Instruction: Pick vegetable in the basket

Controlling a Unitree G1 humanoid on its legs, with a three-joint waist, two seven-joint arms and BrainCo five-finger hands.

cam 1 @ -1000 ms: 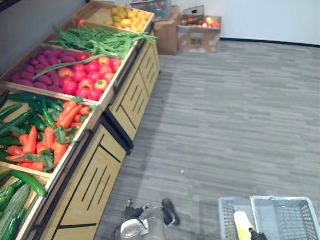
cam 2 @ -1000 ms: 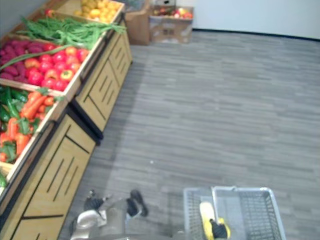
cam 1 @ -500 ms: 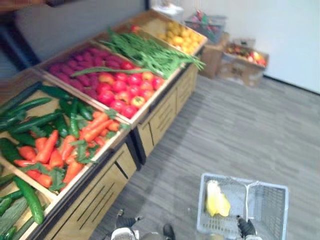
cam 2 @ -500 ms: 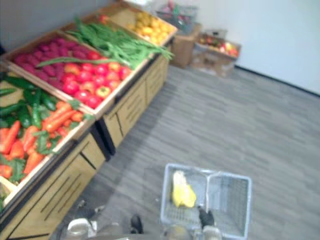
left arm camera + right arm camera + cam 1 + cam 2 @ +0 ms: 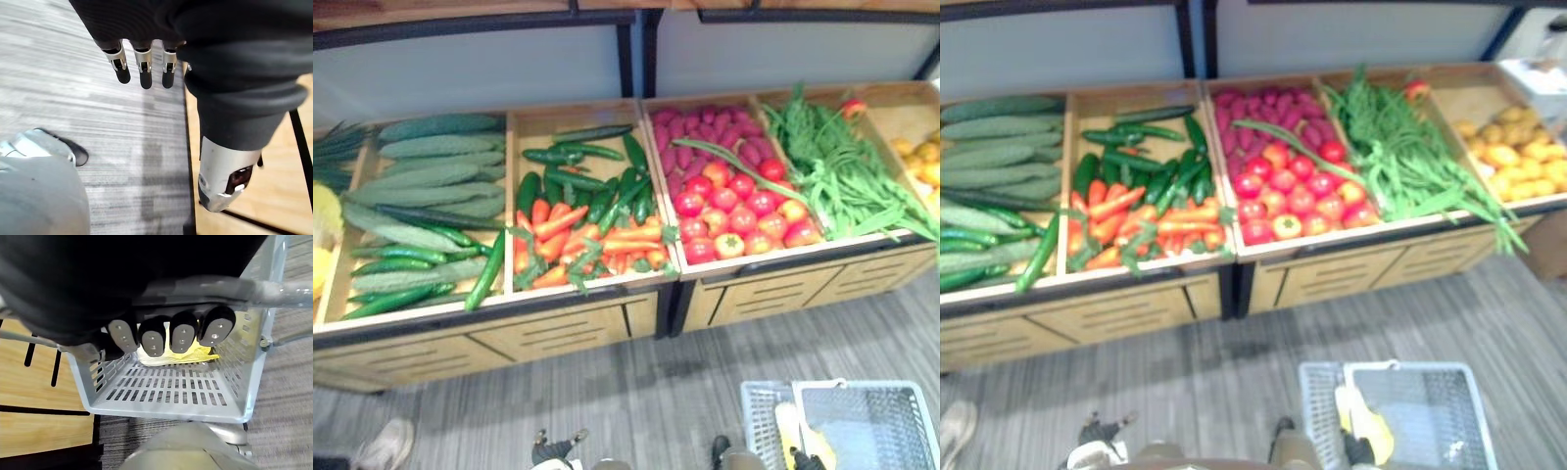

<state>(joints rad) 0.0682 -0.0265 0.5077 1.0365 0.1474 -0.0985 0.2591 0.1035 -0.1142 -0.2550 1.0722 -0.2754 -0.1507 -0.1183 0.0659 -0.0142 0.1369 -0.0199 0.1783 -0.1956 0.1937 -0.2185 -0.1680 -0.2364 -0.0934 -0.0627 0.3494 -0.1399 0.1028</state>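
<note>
While right robot hand (image 5: 171, 335) clasps basket handle (image 5: 244, 288), floor (image 5: 636, 392) lies open — beside stand (image 5: 558, 333).

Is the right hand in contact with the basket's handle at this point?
Touching. The right wrist view shows the right hand curled round the grey handle, with the basket hanging below it.

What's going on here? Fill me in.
The robot stands facing a produce stand of cucumbers, carrots and tomatoes. Its right hand is curled round the handle of a grey basket, which holds one yellow vegetable. Its left hand hangs open and empty at its side. Nothing is being picked yet.
</note>
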